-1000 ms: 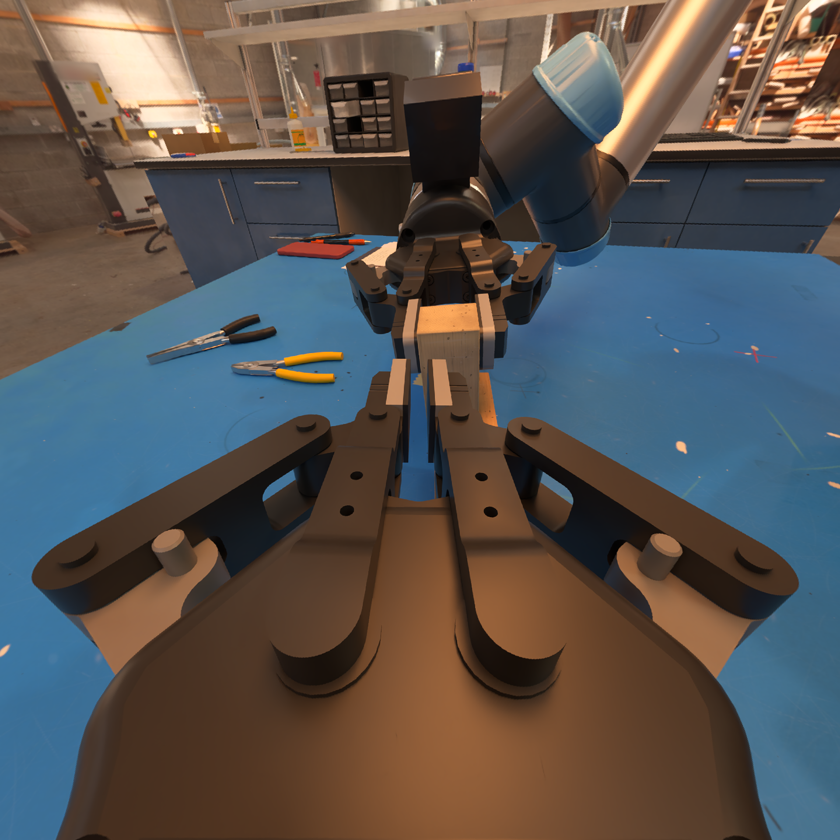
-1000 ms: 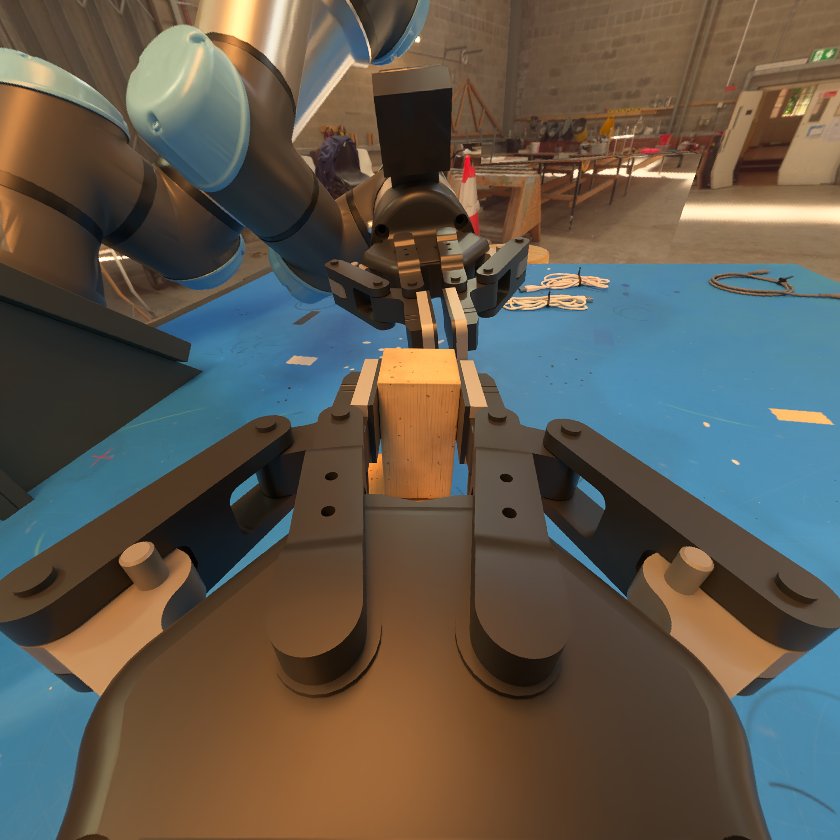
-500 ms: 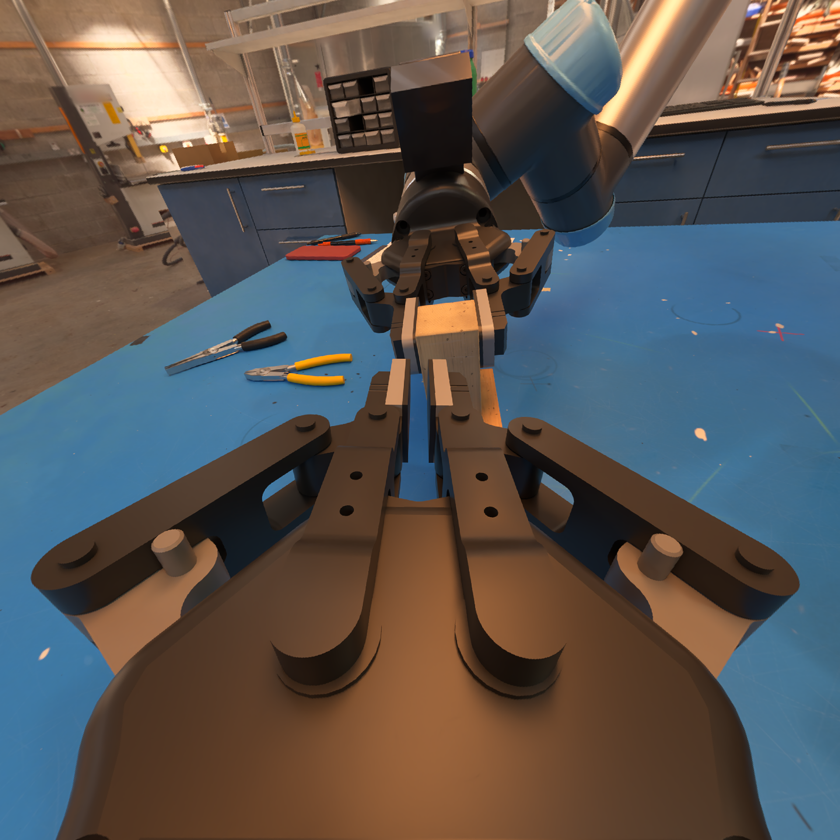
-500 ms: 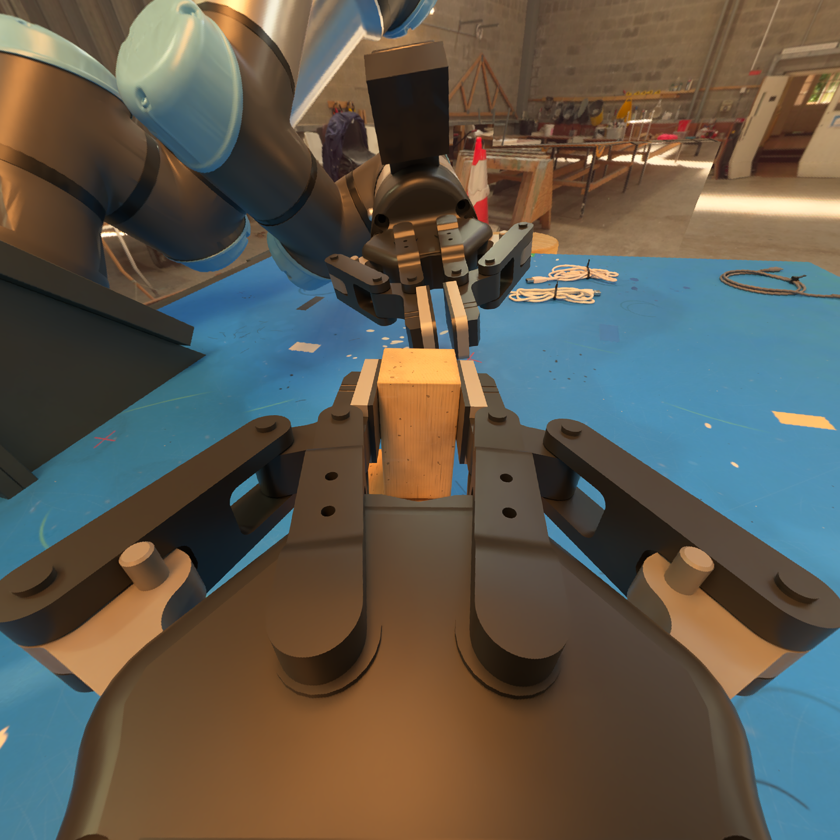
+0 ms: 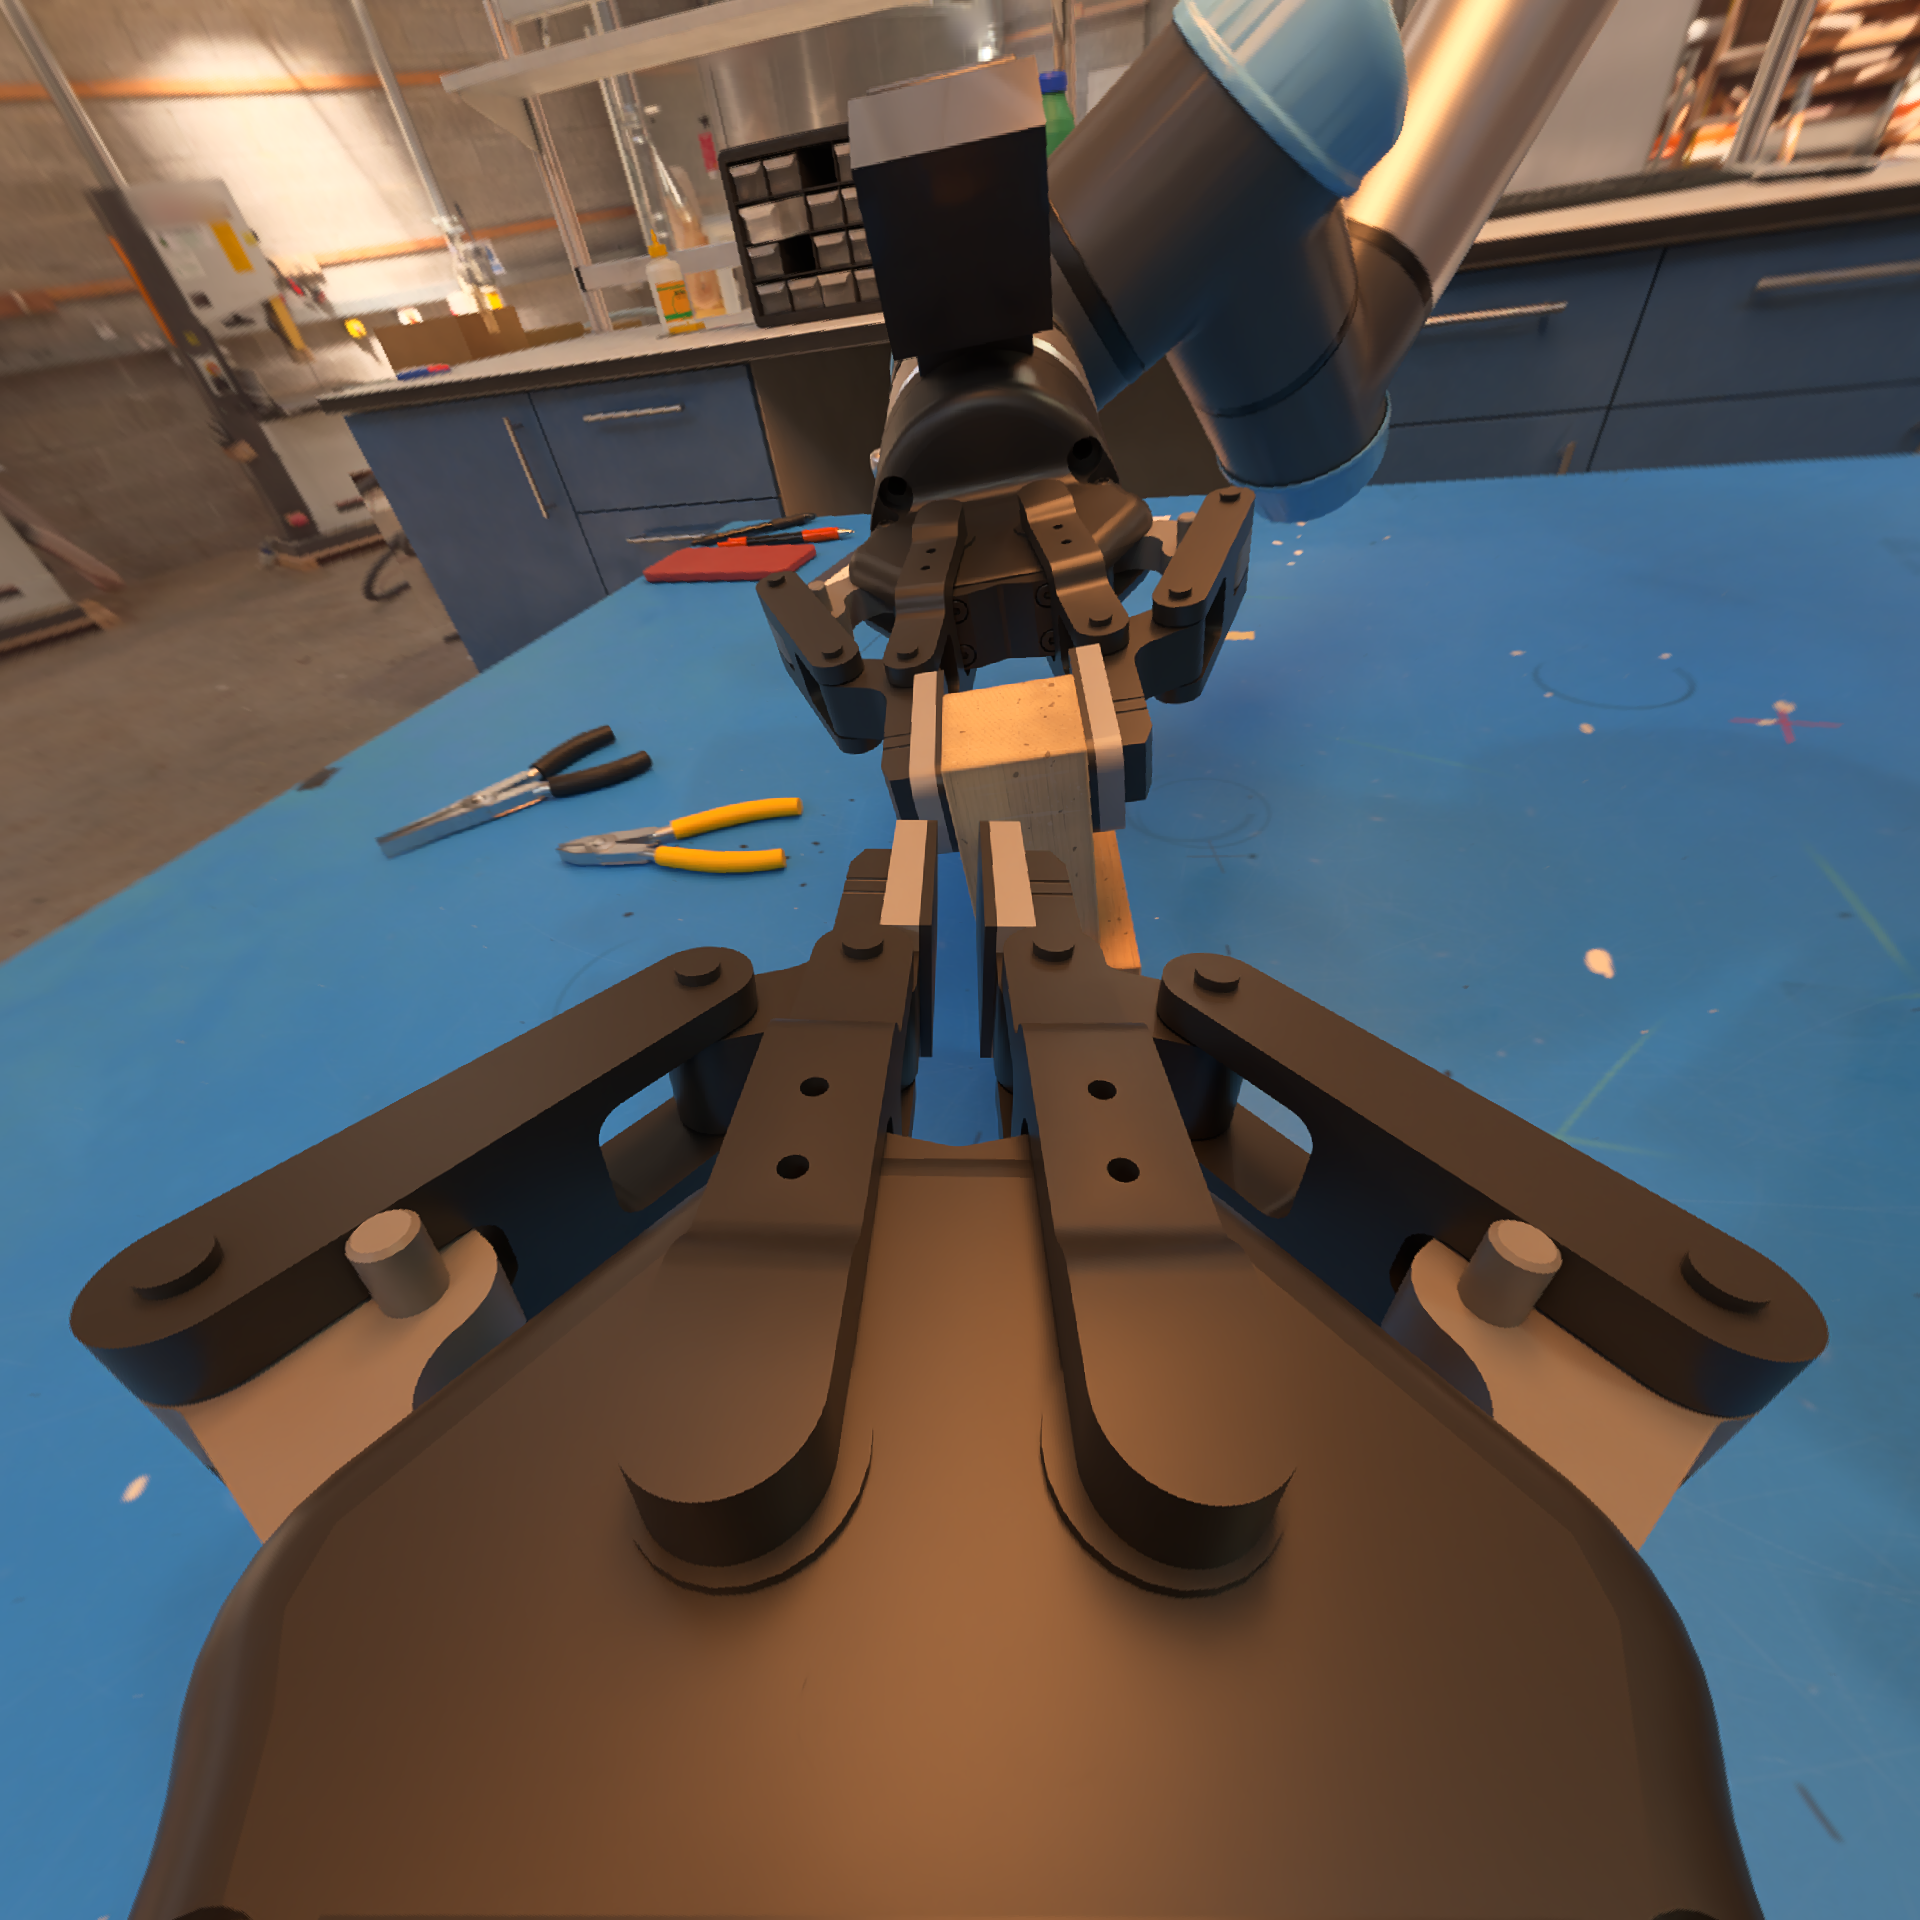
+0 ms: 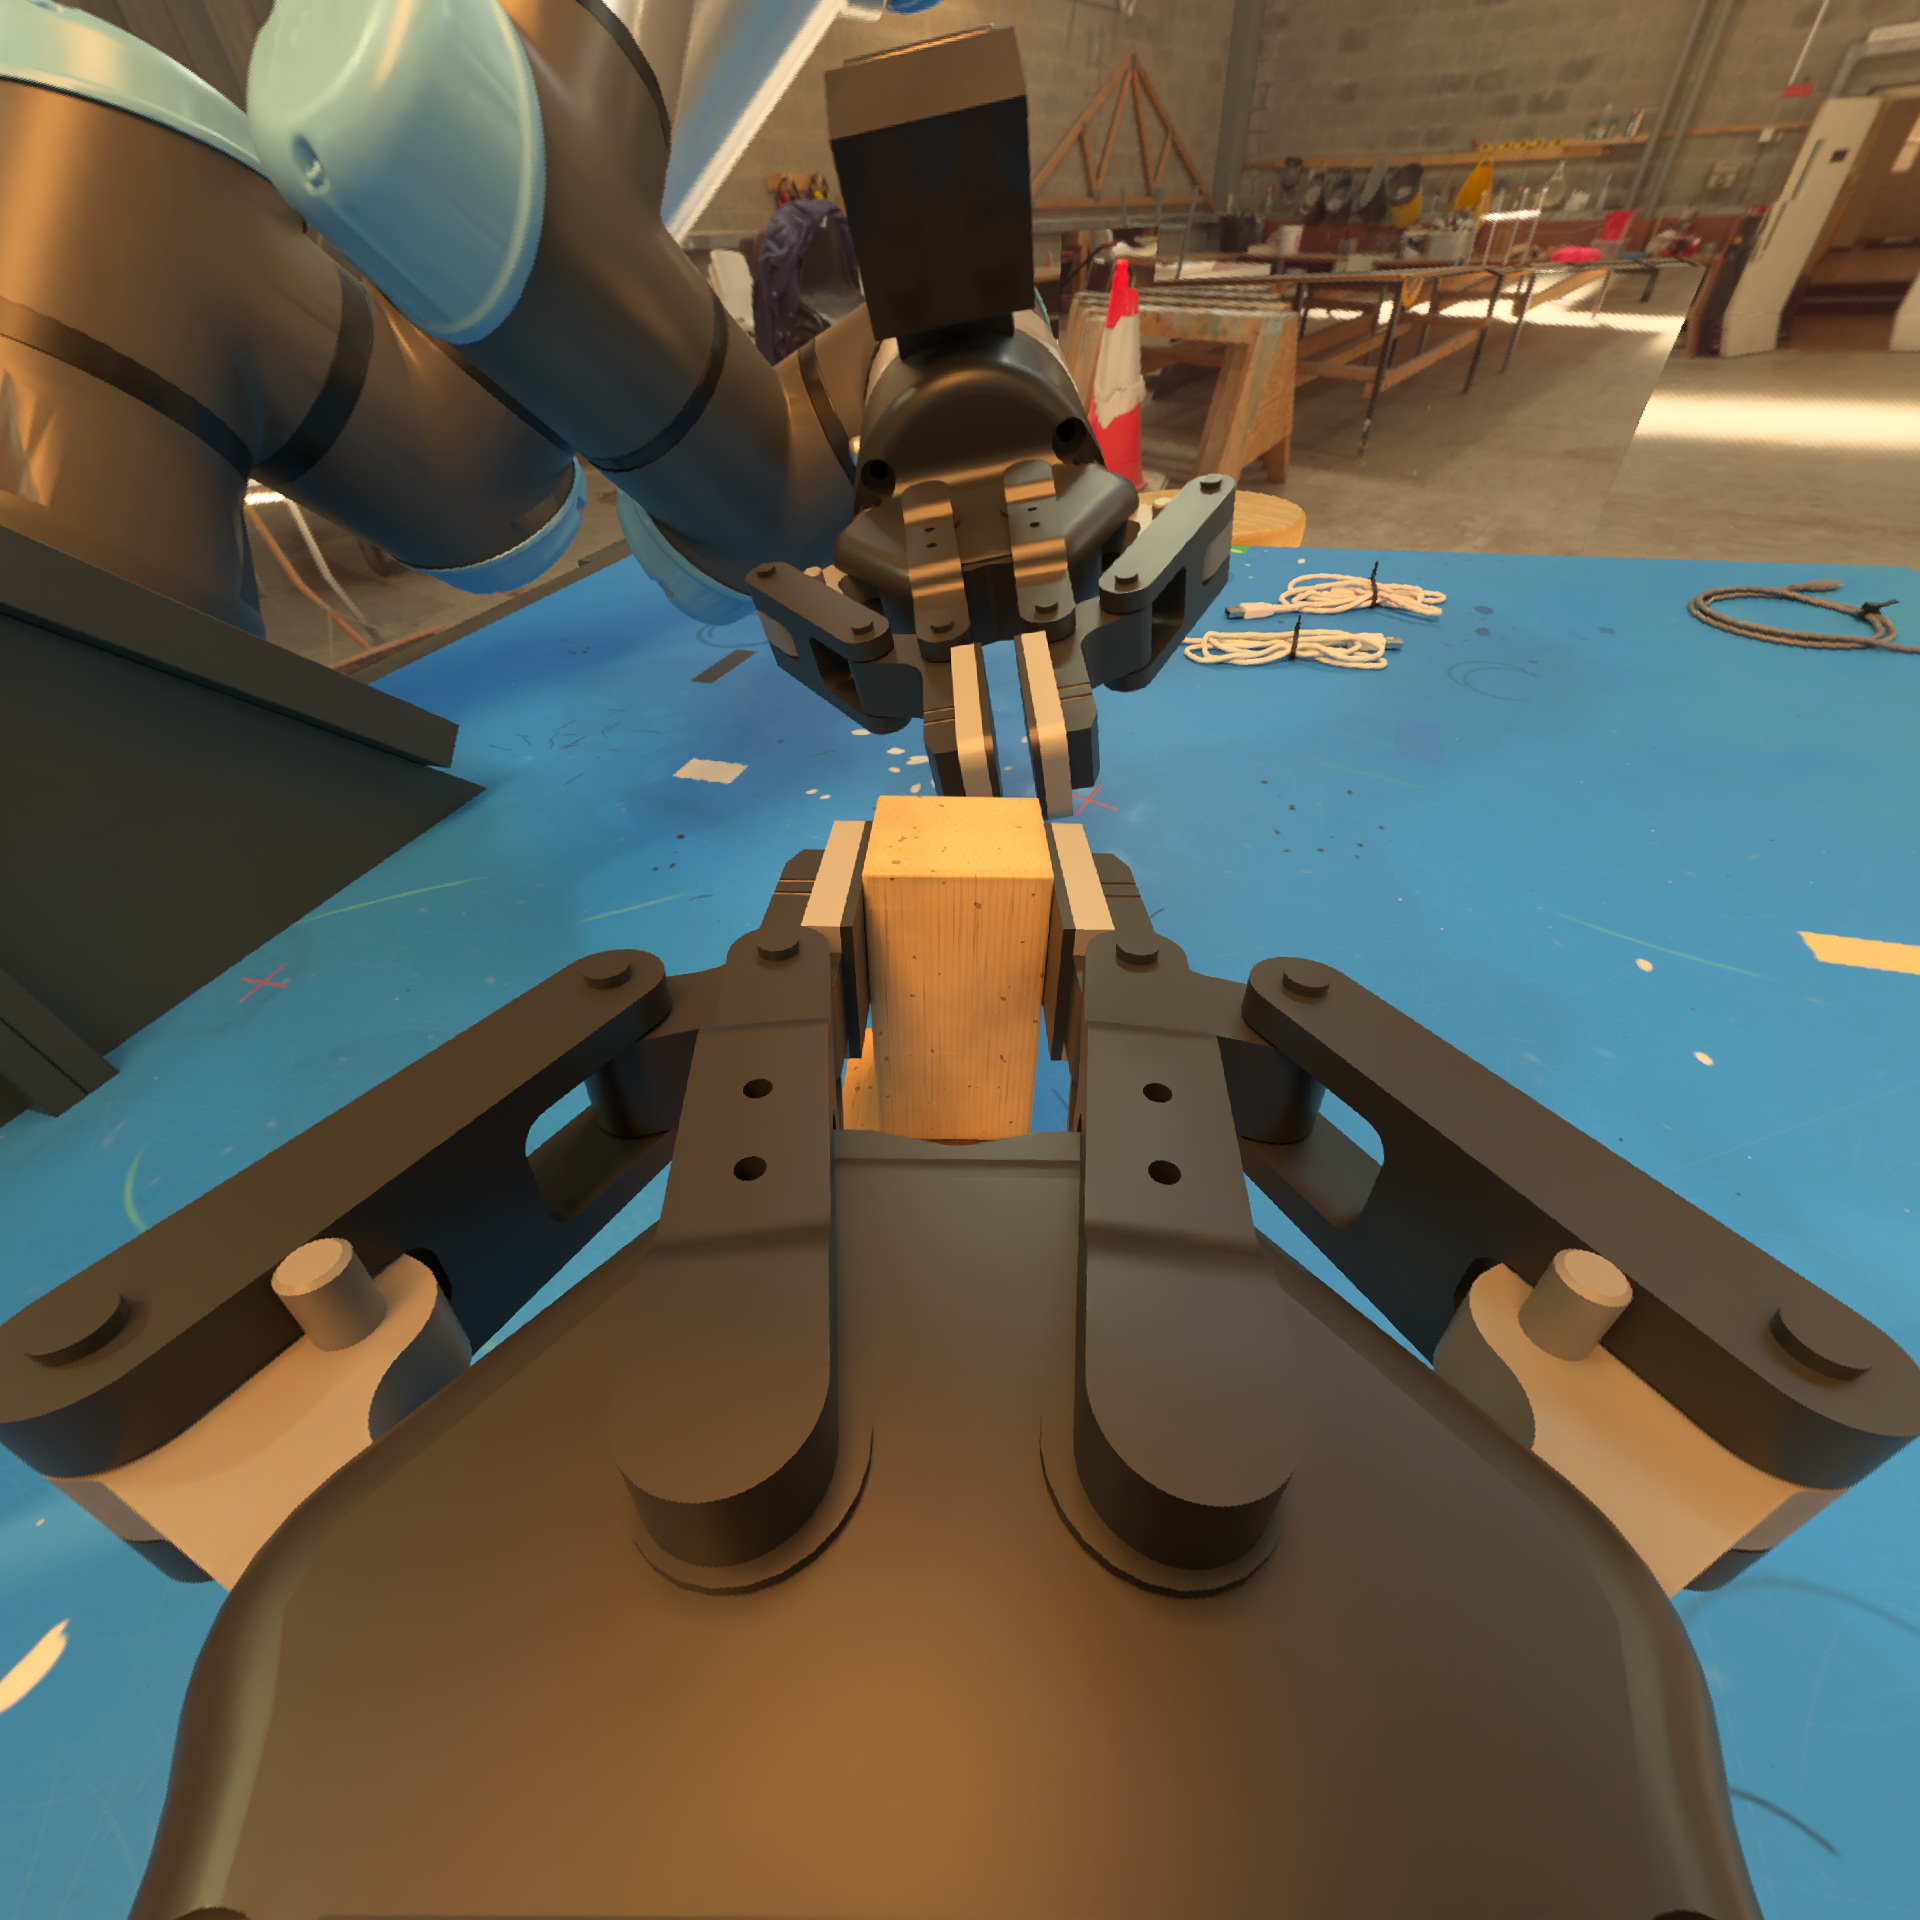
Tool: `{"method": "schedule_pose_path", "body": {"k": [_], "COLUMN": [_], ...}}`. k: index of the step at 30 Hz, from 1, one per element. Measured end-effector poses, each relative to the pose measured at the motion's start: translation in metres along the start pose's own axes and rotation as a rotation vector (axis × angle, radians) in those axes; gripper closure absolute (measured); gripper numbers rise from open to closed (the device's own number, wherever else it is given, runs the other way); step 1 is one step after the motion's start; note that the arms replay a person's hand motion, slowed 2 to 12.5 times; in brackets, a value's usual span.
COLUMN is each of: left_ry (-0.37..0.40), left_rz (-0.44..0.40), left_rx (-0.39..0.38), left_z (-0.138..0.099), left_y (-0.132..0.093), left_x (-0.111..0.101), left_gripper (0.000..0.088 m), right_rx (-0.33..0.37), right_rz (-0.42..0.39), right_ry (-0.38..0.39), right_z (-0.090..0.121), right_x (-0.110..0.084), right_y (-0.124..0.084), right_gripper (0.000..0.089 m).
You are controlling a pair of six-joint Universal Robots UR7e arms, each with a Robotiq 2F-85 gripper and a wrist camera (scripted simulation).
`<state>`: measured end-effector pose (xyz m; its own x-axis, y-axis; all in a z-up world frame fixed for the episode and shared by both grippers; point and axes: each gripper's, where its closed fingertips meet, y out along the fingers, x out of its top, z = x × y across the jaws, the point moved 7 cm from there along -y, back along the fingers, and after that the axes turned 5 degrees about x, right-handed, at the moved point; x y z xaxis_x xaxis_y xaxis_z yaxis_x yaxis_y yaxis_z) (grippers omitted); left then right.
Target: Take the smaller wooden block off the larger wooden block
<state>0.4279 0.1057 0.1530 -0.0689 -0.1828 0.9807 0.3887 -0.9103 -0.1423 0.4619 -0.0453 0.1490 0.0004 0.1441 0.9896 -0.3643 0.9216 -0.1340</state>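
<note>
Firmly clamped in the right gripper (image 6: 956, 899), the smaller wooden block (image 6: 956, 966) sits between its jaws, flat sides against the pads, above the blue counter (image 6: 1455, 935). Only a sliver of the larger wooden block (image 5: 1117, 914) shows beneath. Rigid, light, probably grippy wood. The left gripper (image 5: 954, 871) has narrow, empty jaws.

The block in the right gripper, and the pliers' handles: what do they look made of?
The block looks like pale unfinished softwood: fine straight grain, small dark specks, matte faces. The yellow-handled pliers and black-handled pliers seem to be bare shiny metal with smooth dipped rubber or plastic grips; which of the two, the view leaves open.
</note>
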Motion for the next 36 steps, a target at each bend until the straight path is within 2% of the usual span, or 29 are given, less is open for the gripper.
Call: {"method": "schedule_pose_path", "body": {"k": [3, 15, 26, 36], "left_ry": [0.044, -0.041, -0.056, -0.039], "left_rz": [0.0, -0.035, -0.082, -0.065], "left_rx": [0.022, -0.017, -0.031, -0.033], "left_z": [-0.0013, 0.0005, -0.0007, -0.0011], "left_y": [0.0006, 0.0008, -0.0003, -0.0021], "left_x": [0.0014, -0.0018, 0.0005, 0.0012], "left_gripper": [0.0812, 0.082, 0.0821, 0.0822], "right_rx": [-0.005, -0.014, -0.002, 0.0], "right_rz": [0.01, 0.021, 0.022, 0.025], "right_ry": [-0.012, -0.016, -0.013, -0.015], "right_z": [0.0, 0.0005, 0.0009, 0.001], "right_x": [0.0003, 0.0009, 0.0017, 0.0022], "right_y": [-0.0011, -0.0013, 0.001, 0.0022], "right_gripper": [0.0623, 0.0623, 0.0623, 0.0623]}}
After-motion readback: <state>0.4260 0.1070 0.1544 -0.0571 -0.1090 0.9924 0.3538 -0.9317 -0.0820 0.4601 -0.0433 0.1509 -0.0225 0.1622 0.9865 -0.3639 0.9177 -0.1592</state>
